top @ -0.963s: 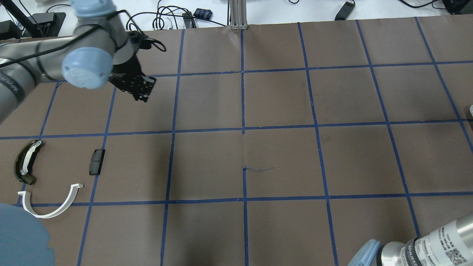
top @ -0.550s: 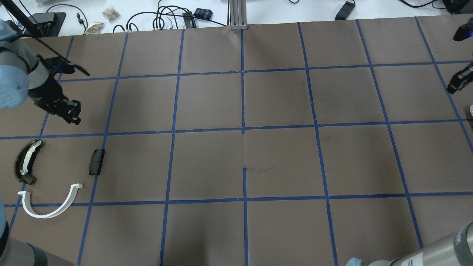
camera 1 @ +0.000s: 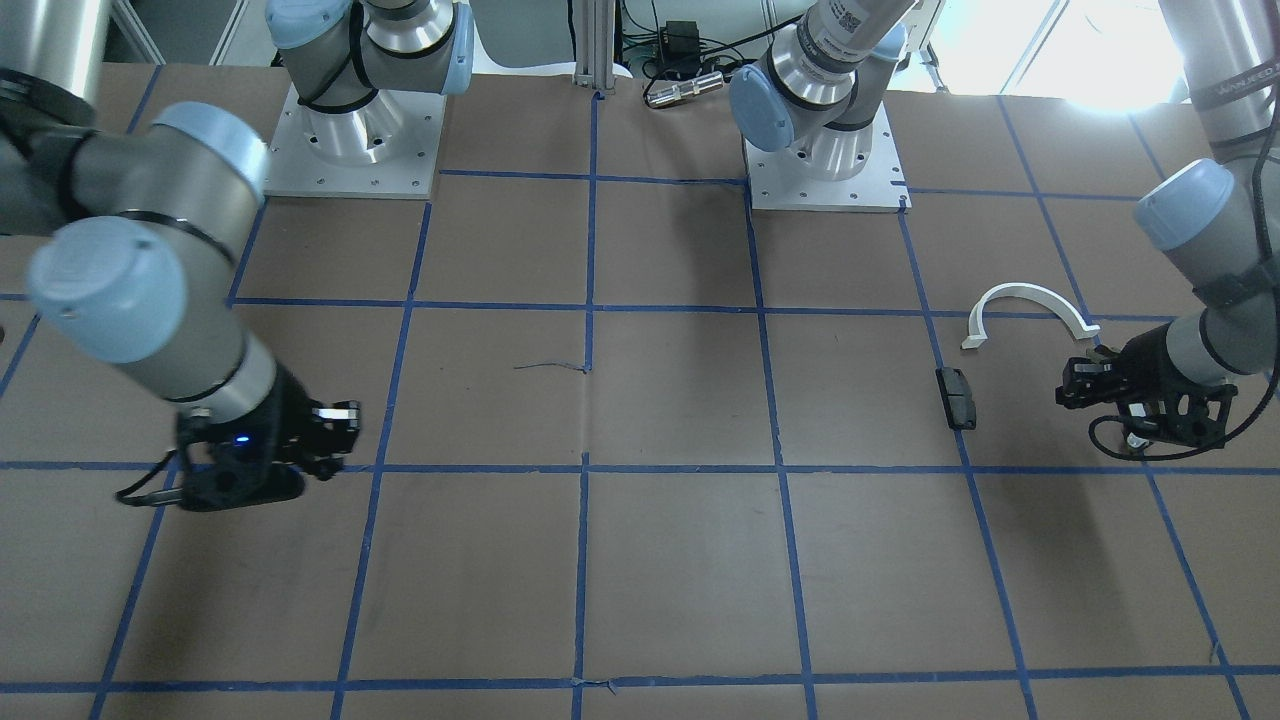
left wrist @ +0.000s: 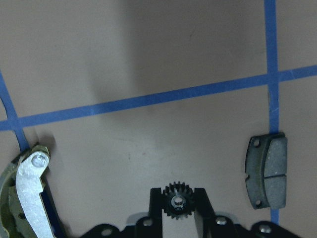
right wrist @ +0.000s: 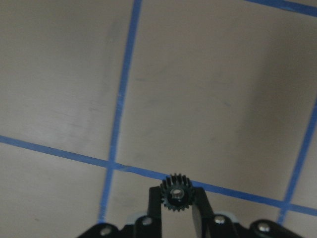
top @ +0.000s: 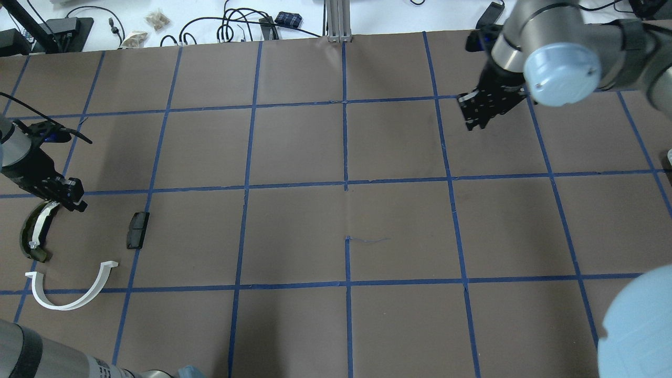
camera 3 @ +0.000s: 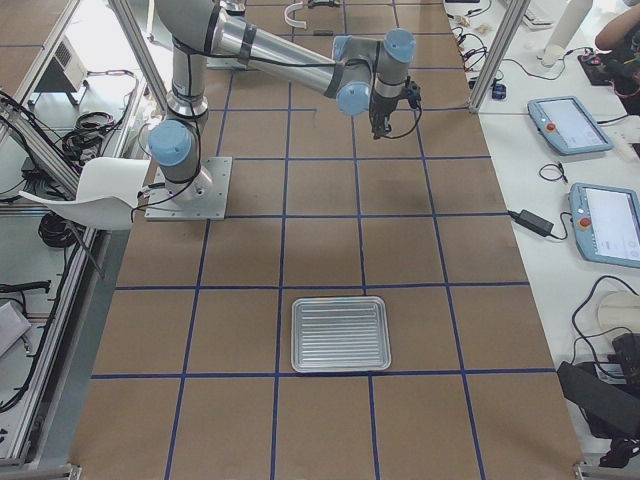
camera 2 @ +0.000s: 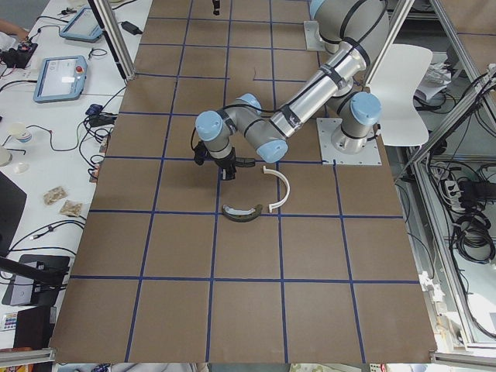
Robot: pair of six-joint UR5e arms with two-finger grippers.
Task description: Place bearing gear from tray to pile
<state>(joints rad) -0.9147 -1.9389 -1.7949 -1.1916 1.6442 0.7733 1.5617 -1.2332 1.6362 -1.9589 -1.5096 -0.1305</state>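
I am holding the left gripper (top: 71, 198) clamped on the small black toothed bearing gear (left wrist: 177, 201), low over the pile at the table's left, between the olive curved piece (top: 32, 233) and the flat dark block (left wrist: 266, 171). I am aiming to lower it onto the matte brown paper (top: 294, 147) before parting the jaws, since a round gear could roll. The right gripper (top: 473, 123), far right, is gripping a second gear (right wrist: 174, 192).

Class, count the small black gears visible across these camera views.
2. One gear is clamped in the left gripper, the other gear in the right gripper. The tray shows none.
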